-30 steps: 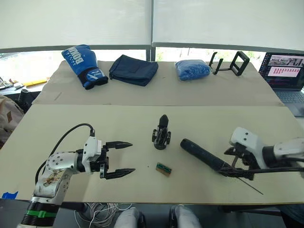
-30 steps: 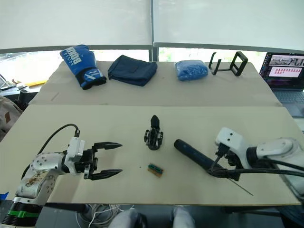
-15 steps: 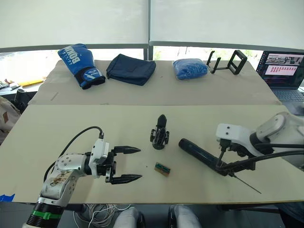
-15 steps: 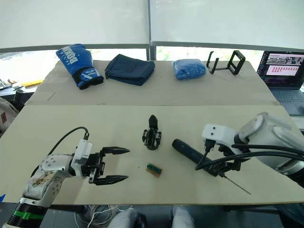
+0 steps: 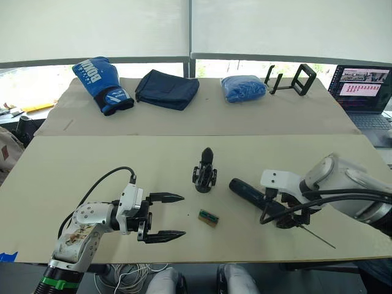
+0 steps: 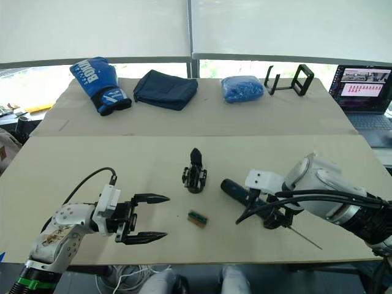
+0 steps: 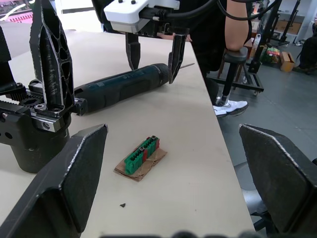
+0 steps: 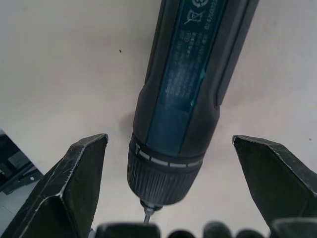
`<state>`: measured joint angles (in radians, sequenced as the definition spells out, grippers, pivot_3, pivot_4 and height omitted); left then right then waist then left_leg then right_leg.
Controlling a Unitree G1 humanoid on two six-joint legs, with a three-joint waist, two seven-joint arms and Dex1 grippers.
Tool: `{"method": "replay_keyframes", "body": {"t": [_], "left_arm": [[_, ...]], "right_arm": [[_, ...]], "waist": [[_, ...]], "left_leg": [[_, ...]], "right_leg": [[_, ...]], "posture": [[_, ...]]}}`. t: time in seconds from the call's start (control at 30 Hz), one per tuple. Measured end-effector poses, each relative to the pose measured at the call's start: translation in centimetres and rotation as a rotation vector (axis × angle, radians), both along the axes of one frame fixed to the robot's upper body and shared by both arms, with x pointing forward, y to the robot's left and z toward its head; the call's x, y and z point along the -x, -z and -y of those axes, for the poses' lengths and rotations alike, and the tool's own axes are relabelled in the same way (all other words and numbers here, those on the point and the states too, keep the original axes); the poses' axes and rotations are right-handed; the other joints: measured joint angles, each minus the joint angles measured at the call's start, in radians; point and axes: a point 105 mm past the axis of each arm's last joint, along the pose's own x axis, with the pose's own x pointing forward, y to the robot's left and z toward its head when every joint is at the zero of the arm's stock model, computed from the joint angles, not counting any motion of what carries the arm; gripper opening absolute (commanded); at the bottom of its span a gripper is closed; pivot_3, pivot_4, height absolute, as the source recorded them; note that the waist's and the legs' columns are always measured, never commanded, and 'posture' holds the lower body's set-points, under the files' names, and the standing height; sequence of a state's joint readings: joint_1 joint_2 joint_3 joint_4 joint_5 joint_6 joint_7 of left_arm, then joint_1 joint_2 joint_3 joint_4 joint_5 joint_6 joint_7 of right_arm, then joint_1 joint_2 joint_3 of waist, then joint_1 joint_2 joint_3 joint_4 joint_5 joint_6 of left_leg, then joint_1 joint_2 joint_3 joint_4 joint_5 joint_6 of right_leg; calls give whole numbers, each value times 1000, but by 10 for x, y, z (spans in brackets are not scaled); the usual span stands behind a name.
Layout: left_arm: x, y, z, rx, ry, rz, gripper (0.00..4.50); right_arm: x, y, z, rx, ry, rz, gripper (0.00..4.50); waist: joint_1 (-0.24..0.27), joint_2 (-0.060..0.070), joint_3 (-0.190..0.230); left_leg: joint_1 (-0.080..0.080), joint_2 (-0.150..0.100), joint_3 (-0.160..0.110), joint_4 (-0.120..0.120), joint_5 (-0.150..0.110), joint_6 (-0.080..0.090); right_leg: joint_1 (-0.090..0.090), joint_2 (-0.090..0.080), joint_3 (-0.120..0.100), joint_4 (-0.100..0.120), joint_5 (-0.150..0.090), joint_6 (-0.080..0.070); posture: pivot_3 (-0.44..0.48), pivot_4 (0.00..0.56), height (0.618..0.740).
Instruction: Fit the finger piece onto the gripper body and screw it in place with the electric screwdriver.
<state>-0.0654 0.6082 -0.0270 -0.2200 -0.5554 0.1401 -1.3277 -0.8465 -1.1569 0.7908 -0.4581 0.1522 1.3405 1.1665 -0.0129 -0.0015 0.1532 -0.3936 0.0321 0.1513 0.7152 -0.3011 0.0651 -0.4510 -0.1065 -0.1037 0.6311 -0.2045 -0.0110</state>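
Across the big beige counter everything's pretty spread out. Far edge has a blue boxing glove, a folded dark cloth, a lumpy blue bag and a black wire stand, with a laptop off at the right corner.

Right arm reaches in from the right side, and the right gripper sits over the electric screwdriver, jaws spread wide, one finger on each side of the bit end, not pinching it. The screwdriver lies flat on the counter, angled, rounded end pointing toward the middle and thin metal bit toward the near right edge.

Left gripper hovers low over the near left part of the counter, jaws released and holding nothing, fingers pointing toward the centre.

The gripper body stands upright in the middle of the counter, its two fingers sticking up, just left of the screwdriver's rounded end but apart from it. A bit nearer than that, between the two grippers, there's a small green block lying on a brown scrap.
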Motion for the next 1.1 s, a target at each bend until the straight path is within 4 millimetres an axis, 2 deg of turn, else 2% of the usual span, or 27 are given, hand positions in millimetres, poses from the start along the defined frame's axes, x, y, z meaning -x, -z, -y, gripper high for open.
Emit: {"method": "replay_keyframes", "body": {"t": [0.07,0.1,0.33,0.6,0.73,0.8,0.9,1.0,1.1], "left_arm": [[0,0,0,-1,2,1,4500],[0,0,0,-2,3,2,4500],[-2,-1,-1,-5,-1,8,4500],[-4,0,-5,-18,-9,1,4500],[-7,-2,-5,-18,-7,9,4500],[-7,-2,-6,-23,-4,9,4500],[-7,-2,-7,-32,8,9,4500],[-9,1,-11,-41,12,-6,4500],[-14,0,-14,-46,25,-6,4500]], "right_arm": [[0,6,-7,-3,-8,-5,4462],[0,10,-9,2,-15,-9,4224],[-3,11,4,71,-37,16,1958],[0,12,9,82,-62,-1,1940],[6,9,27,66,-8,-34,1940],[9,0,38,56,26,-35,1940],[17,-29,51,-58,106,-42,1940],[20,-61,48,-243,138,-6,1940],[15,-76,39,-456,135,86,1940]], "waist": [[-1,0,0],[-1,0,0],[4,0,0],[6,-1,0],[13,0,0],[12,0,0],[11,0,0],[8,0,0],[6,-3,-1]], "left_leg": [[0,0,0,0,0,0],[0,0,0,0,0,0],[0,-1,0,1,0,0],[0,-1,-1,1,0,0],[-1,-1,-1,1,0,0],[-1,-1,-1,1,0,0],[-1,-1,-1,1,0,0],[0,1,-1,0,1,0],[2,1,-1,1,1,-1]], "right_leg": [[0,0,0,0,0,0],[0,0,0,0,0,0],[1,0,-2,0,0,0],[2,0,-2,-1,0,0],[2,0,-3,-1,0,0],[1,0,-3,0,0,0],[0,0,-2,0,0,0],[1,2,-2,0,0,0],[4,3,-2,0,0,0]], "posture": [[0,150,740],[0,150,740],[0,150,740],[0,150,740],[0,150,740],[0,150,740],[0,150,740],[0,150,740],[0,150,740]]}}
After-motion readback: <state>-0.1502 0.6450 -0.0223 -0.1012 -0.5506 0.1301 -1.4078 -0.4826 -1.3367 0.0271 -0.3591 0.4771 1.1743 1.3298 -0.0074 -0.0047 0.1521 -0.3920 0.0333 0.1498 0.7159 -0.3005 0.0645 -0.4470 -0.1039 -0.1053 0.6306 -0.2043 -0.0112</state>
